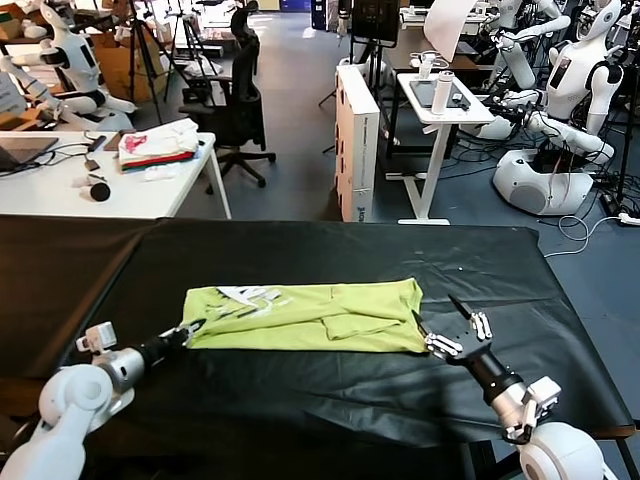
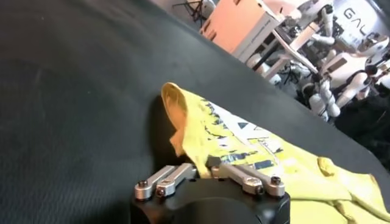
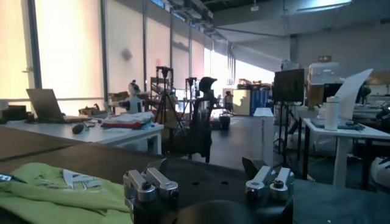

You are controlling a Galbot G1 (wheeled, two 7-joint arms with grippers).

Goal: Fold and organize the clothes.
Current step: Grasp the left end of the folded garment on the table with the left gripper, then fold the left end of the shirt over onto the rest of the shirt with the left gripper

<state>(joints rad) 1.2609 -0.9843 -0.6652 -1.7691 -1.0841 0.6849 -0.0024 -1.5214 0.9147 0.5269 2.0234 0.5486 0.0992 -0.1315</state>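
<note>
From the head view, we see the thin lime-yellow short-sleeved T-shirt (image 1: 310, 318), already folded into a long band, lying in the middle of the black-covered worktop (image 1: 330, 400). Our left tool (image 1: 190, 331) is clamped on its left end; our right tool (image 1: 445, 325) sits at the right end, jaws apart. We judge the left alone should drag the shirt to the left, while the right stays open.

In the left wrist view, the left tool (image 2: 204, 164) pinches the shirt (image 2: 256, 146) beside its white print.

In the right wrist view, the right tool (image 3: 207, 176) stands wide, with the shirt (image 3: 61, 192) just beside it. Behind are white desks, an office chair and tall bright windows.
</note>
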